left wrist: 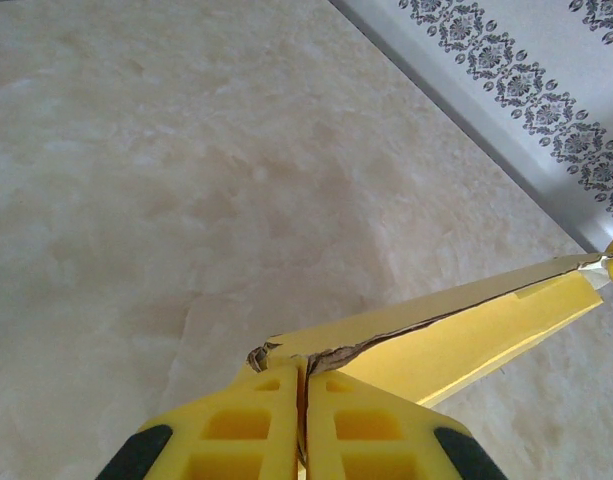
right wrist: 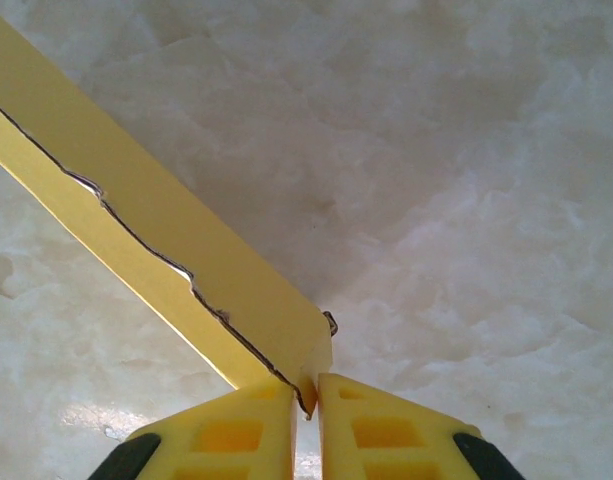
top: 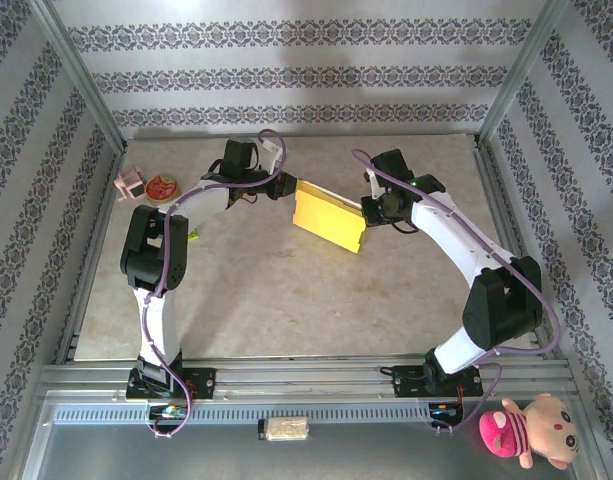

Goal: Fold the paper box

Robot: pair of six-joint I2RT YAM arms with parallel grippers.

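Paper box (top: 329,220) on edge, long axis left-right; left tool (left wrist: 304,368), right tool (right wrist: 308,392) each pinching one end.

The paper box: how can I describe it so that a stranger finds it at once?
On the beige table, look toward the far middle. The paper box is pinched there by the left claw and the right claw. It is flat, rectangular and yellow, unlike the round red tin at the far left.
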